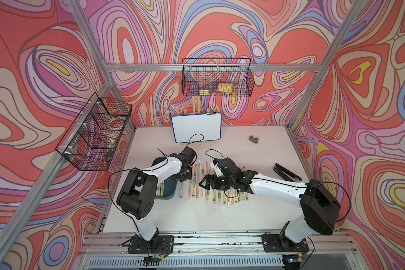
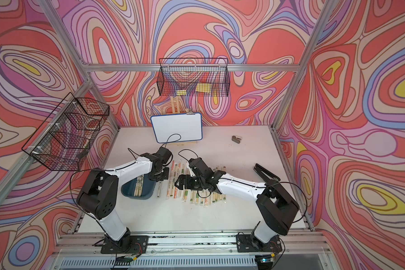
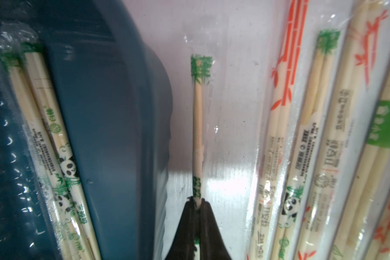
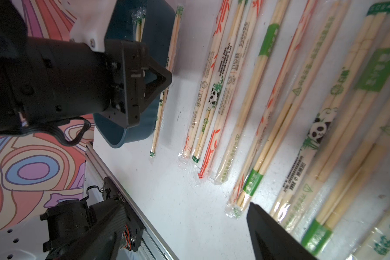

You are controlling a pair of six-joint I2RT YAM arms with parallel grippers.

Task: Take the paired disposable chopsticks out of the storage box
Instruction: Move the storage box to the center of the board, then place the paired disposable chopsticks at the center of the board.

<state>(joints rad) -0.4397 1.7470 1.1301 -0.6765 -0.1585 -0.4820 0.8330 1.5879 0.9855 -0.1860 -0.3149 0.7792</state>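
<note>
Grip first: our left end effector (image 3: 197, 202) is clamped shut on one sleeved pair of chopsticks (image 3: 197, 126), green print at its tip, which runs straight out from the fingers. We cannot tell whether that pair touches the tabletop (image 1: 197, 217). Just beside it on one side stands the storage box (image 3: 113, 112), its rounded teal wall close to the held pair but apart from it, so this pair is outside the box. Inside the box we count at least two more sleeved pairs (image 3: 43, 117) with panda and green marks, lying along its length. On the other side of the held pair, a row of paired disposable chopsticks (image 1: 207, 195) lies flat on the tabletop, side by side, red-orange and green prints mixed. Over that row hangs our right end effector (image 1: 202, 184), jaws wide apart and holding nothing. Well beyond both end effectors a whiteboard (image 1: 197, 127) stands upright. Farther off, the back wire basket (image 1: 218, 78) holds flat yellow items; the side wire basket (image 1: 94, 133) has several compartments, contents unclear.
</note>
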